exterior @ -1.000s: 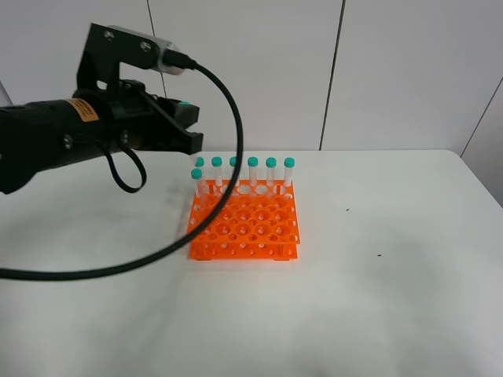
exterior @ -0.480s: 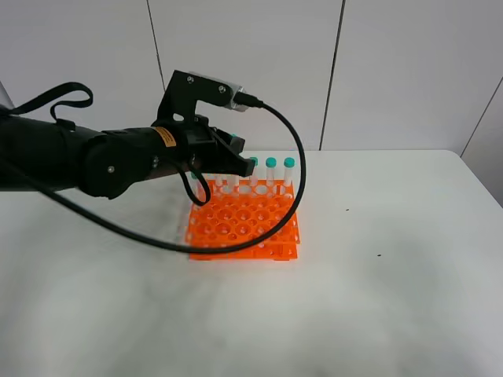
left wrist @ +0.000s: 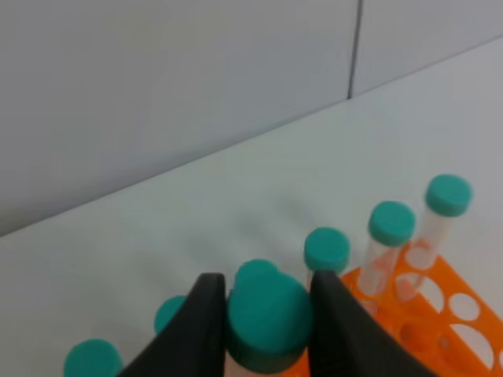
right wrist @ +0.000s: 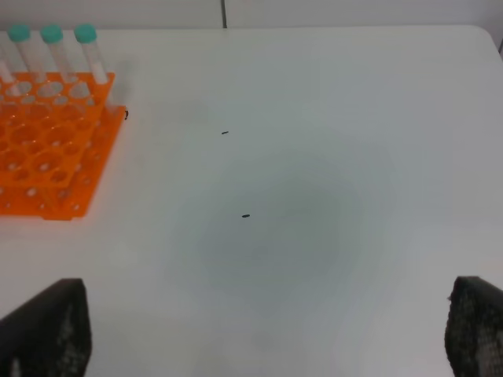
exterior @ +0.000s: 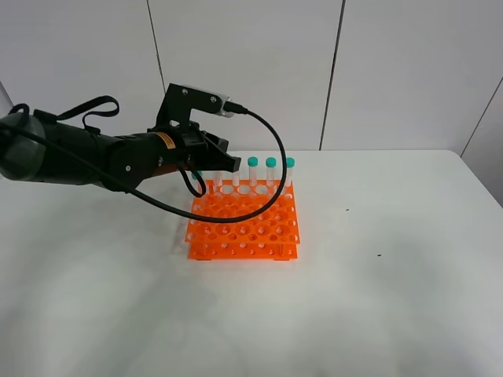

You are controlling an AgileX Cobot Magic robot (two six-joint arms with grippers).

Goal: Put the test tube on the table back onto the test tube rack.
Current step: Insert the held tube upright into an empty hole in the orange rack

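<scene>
My left gripper (exterior: 223, 162) is shut on the teal cap of the test tube (left wrist: 271, 330), holding it upright over the back row of the orange test tube rack (exterior: 245, 225). In the left wrist view the black fingers (left wrist: 206, 314) clamp the cap on both sides. I cannot tell whether its tip sits in a hole. Other capped tubes (exterior: 270, 171) stand in the back row, and the arm hides the left ones. My right gripper (right wrist: 259, 338) is open and empty above the white table (right wrist: 314, 196), well to the right of the rack (right wrist: 47, 157).
A black cable (exterior: 271, 184) loops from the left wrist over the rack. Small dark specks (right wrist: 245, 215) lie on the table to the right of the rack. A grey panelled wall (exterior: 354, 71) stands behind the table.
My left arm has swung right from the table's left side and lowered onto the rack's back row, now covering the left tubes. The right side has not changed.
</scene>
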